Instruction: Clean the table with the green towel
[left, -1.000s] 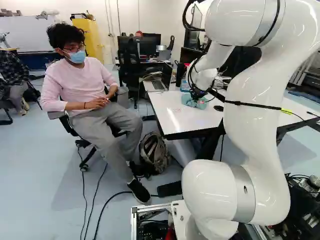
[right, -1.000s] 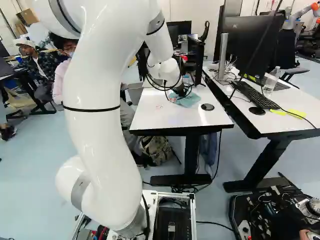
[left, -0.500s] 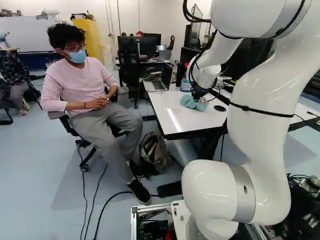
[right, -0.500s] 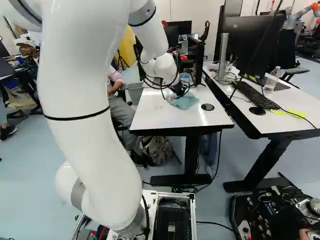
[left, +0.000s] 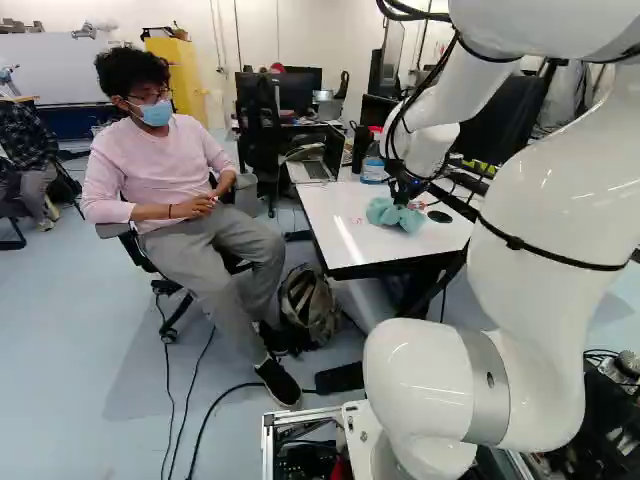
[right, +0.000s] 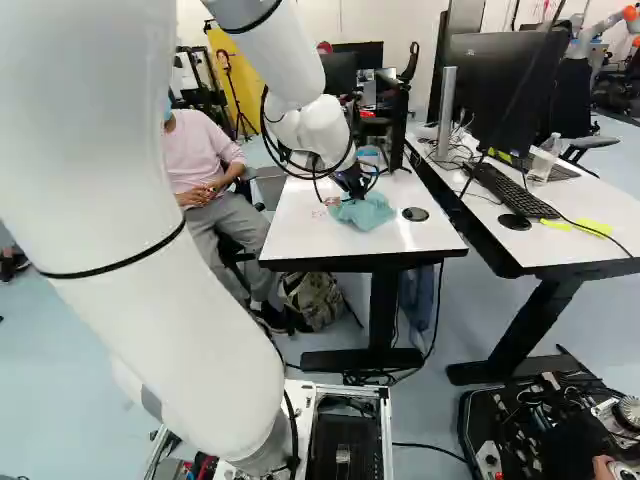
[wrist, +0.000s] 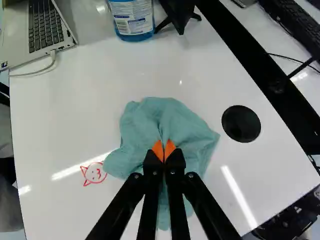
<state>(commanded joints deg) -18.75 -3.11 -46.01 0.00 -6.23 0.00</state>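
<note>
One floppy green towel (wrist: 172, 117), bunched up on the white table (wrist: 60, 125) right beside that red doodle (wrist: 94, 173). Gripper (wrist: 164, 151) has it pinched near the middle, tips almost together. Looks light, probably unbreakable; middle's a decent hold imo, though loose edges might fold under.
</note>
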